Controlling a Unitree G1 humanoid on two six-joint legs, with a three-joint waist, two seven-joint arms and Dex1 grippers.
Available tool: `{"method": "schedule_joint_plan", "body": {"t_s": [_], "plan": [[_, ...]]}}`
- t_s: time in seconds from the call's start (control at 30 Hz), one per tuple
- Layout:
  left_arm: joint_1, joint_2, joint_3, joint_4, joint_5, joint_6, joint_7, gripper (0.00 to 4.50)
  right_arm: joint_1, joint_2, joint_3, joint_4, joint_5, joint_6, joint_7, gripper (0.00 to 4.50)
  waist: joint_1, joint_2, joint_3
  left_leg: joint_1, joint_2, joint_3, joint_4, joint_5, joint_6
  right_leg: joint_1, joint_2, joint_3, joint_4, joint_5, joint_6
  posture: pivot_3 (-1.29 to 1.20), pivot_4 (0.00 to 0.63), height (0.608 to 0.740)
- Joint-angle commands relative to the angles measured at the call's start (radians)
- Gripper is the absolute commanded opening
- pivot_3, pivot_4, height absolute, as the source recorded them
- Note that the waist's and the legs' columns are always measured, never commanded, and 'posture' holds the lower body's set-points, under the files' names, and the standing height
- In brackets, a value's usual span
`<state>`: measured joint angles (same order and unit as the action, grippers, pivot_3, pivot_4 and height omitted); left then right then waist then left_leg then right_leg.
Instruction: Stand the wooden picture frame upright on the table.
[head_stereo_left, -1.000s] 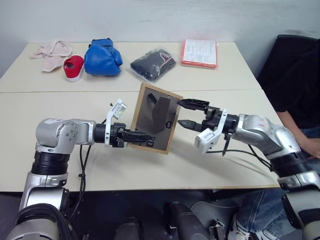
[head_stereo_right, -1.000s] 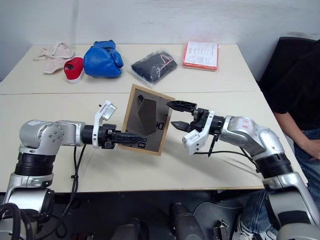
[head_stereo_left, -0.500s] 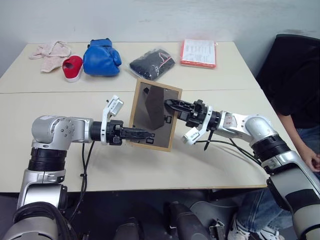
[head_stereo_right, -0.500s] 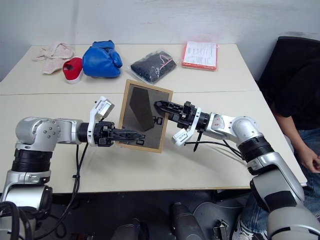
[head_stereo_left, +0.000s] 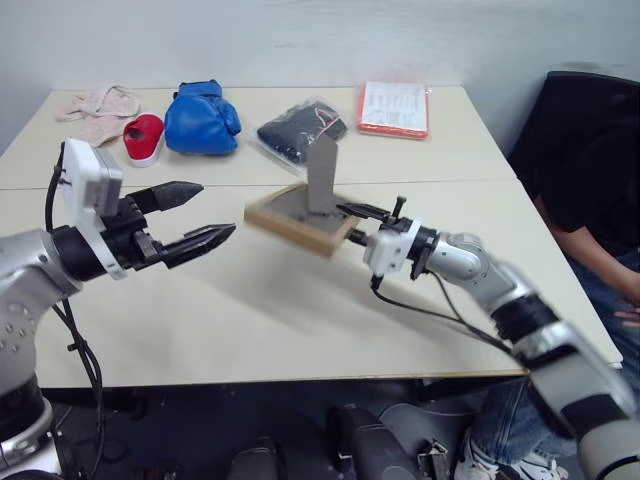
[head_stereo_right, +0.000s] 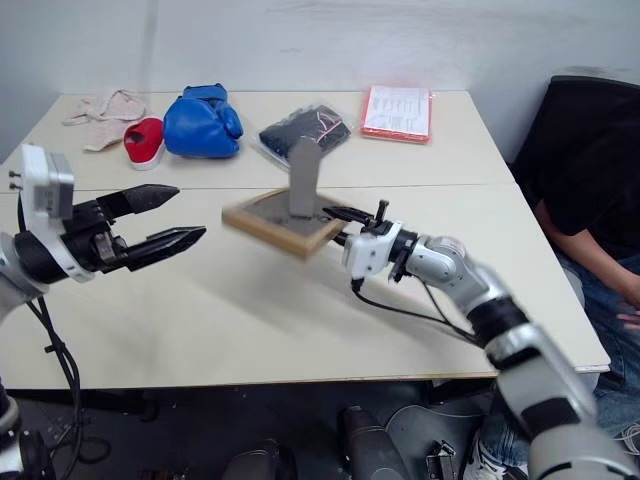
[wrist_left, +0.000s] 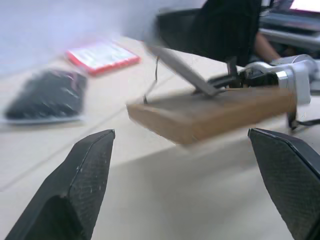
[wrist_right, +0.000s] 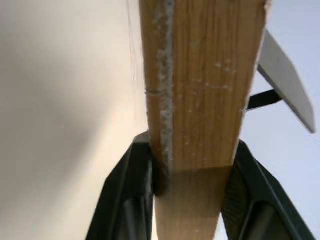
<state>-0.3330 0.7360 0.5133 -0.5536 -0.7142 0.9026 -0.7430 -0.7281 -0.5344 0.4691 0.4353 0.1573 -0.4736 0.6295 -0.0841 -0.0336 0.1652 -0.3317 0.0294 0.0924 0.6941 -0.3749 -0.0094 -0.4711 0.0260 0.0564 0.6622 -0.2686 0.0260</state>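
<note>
The table (head_stereo_left: 250, 320), two cream sections with a seam across, carries everything; along its far edge sit a blue boxing glove (head_stereo_left: 203, 115), a red-and-white shoe (head_stereo_left: 145, 136), a pinkish cloth (head_stereo_left: 100, 102), a black bagged bundle (head_stereo_left: 302, 128) and an orange-edged white packet (head_stereo_left: 395, 107).

The wooden picture frame (head_stereo_left: 298, 216) is off the surface, over the middle of the table just on the near side of the seam. It lies nearly flat, grey back up, fold-out stand (head_stereo_left: 322, 172) sticking up from it, picture side facing down. Its long axis runs roughly front-back.

My right gripper (wrist_right: 186, 172) is clamped on the frame's right-hand wooden edge, one finger on each face; the right wrist view shows the wood wedged between the two fingers. My left gripper (head_stereo_left: 205, 216) stands wide open with nothing in it, well apart from the frame toward the left edge of the table, fingers pointing at the frame's left side.

So the frame is carried by the right arm alone. I judge the next move is to tip the frame onto its lower edge with the stand as the back leg. The one-edge grip could let it swing.
</note>
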Motion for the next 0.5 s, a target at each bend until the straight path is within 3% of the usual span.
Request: {"method": "schedule_joint_plan", "body": {"t_s": [0.03, 0.17, 0.27, 0.47, 0.5], "plan": [[0.026, -0.044, -0.02, -0.062, 0.038, -0.098, 0.08, 4.5, 0.001, 0.014, -0.11, -0.216, 0.412, 0.452, 0.264, 1.23, 0.007, 0.001, 0.0, 0.0, 0.0, 0.0, 0.001, 0.0, 0.0, 0.0, 0.0, 0.0, 0.0, 0.0, 0.001, 0.0, 0.15, 0.74], [0.046, -0.064, -0.057, -0.053, 0.058, -0.153, 0.11, 4.5, 0.013, 0.063, -0.162, -0.242, 0.508, 0.726, 0.296, 1.23, 0.016, 0.0, 0.0, -0.002, 0.0, -0.002, 0.002, -0.003, 0.004, 0.0, 0.0, -0.002, -0.001, 0.001, 0.001, 0.0, 0.15, 0.74], [0.052, -0.063, -0.071, -0.04, 0.044, -0.166, 0.114, 4.5, 0.025, 0.116, -0.188, -0.209, 0.494, 0.805, 0.3, 1.23, 0.019, 0.0, 0.0, -0.003, 0.0, -0.002, 0.0, -0.003, 0.003, -0.001, 0.0, -0.002, -0.003, 0.0, 0.001, 0.0, 0.15, 0.74], [0.063, -0.045, -0.099, 0.001, 0.04, -0.197, 0.091, 4.5, 0.028, 0.206, -0.21, -0.068, 0.382, 0.795, 0.313, 1.23, 0.025, 0.0, 0.0, -0.006, -0.001, 0.0, 0.0, -0.002, 0.002, -0.005, -0.001, -0.001, -0.002, 0.0, 0.001, 0.0, 0.15, 0.74], [0.06, -0.042, -0.098, 0.01, 0.034, -0.195, 0.087, 4.5, 0.026, 0.215, -0.219, -0.049, 0.376, 0.799, 0.316, 1.58, 0.025, 0.0, 0.0, -0.006, -0.001, 0.0, 0.0, -0.002, 0.002, -0.005, -0.001, -0.001, -0.002, 0.001, 0.001, 0.0, 0.15, 0.74]]}}
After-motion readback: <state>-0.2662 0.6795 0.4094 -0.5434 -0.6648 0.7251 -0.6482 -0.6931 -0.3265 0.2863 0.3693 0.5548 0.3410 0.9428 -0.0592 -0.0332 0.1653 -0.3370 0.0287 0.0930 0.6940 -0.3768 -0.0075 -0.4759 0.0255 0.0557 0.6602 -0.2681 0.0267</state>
